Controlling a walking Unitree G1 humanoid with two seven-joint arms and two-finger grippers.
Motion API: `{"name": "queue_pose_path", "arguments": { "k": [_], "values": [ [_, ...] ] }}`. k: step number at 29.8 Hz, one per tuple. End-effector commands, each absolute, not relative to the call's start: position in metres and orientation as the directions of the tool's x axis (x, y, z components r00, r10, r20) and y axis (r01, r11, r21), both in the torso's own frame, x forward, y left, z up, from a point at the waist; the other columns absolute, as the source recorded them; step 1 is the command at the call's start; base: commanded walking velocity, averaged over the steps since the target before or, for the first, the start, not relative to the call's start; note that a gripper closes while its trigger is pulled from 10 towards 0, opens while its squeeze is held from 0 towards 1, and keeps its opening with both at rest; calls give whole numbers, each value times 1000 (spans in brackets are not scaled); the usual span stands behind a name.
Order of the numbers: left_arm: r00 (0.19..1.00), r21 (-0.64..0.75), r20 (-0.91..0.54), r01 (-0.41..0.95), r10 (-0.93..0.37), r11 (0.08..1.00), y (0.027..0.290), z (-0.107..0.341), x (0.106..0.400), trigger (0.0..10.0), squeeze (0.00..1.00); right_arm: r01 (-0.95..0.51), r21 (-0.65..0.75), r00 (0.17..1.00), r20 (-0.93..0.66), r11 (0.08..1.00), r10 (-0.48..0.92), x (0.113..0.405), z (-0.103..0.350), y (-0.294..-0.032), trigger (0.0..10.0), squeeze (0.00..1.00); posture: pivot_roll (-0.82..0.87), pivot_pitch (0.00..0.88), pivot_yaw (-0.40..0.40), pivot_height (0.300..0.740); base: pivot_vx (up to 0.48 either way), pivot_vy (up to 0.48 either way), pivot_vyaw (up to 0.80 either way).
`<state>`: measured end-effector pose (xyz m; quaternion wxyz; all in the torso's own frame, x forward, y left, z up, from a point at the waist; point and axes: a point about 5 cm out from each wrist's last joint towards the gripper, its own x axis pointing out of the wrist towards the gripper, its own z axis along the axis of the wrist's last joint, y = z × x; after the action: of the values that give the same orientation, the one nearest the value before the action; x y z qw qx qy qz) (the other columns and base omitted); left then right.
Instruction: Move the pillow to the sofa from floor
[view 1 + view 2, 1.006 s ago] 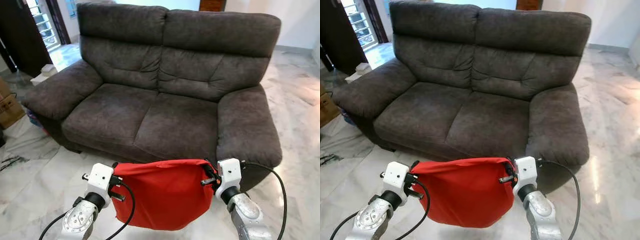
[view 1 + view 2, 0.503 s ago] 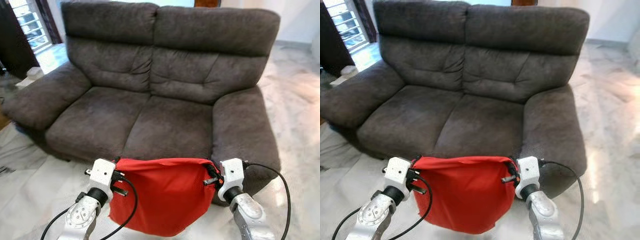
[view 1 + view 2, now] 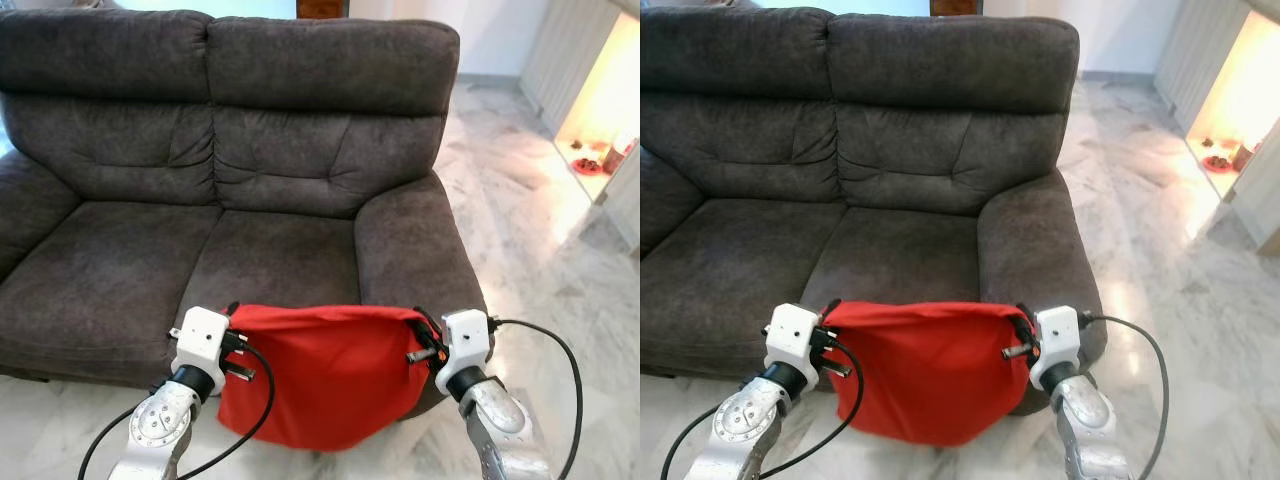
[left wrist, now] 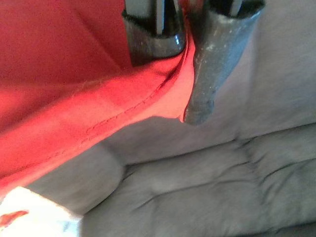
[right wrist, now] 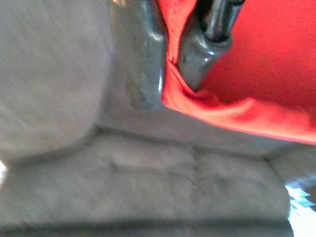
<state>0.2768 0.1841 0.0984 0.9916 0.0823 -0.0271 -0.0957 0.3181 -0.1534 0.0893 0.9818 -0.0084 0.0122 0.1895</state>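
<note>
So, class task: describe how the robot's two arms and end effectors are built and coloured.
Both arms are silver metal with round joints. Each wrist carries a white boxy block, and a black cable loops back from it. The left end effector and right end effector each have two long black fingers with rounded, scuffed, glossy tips.

Red pillow hanging limp before dark grey sofa
</note>
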Motion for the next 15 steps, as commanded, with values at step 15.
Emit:
{"name": "queue_pose_path", "arguments": {
  "k": [15],
  "values": [
    [910,179,404,22,-94,984,210,209,307,10000,0,-448,-208,826,277,870,492,338,188,-139,10000,0,67,73,34,740,353,0,265]
  ]
}}
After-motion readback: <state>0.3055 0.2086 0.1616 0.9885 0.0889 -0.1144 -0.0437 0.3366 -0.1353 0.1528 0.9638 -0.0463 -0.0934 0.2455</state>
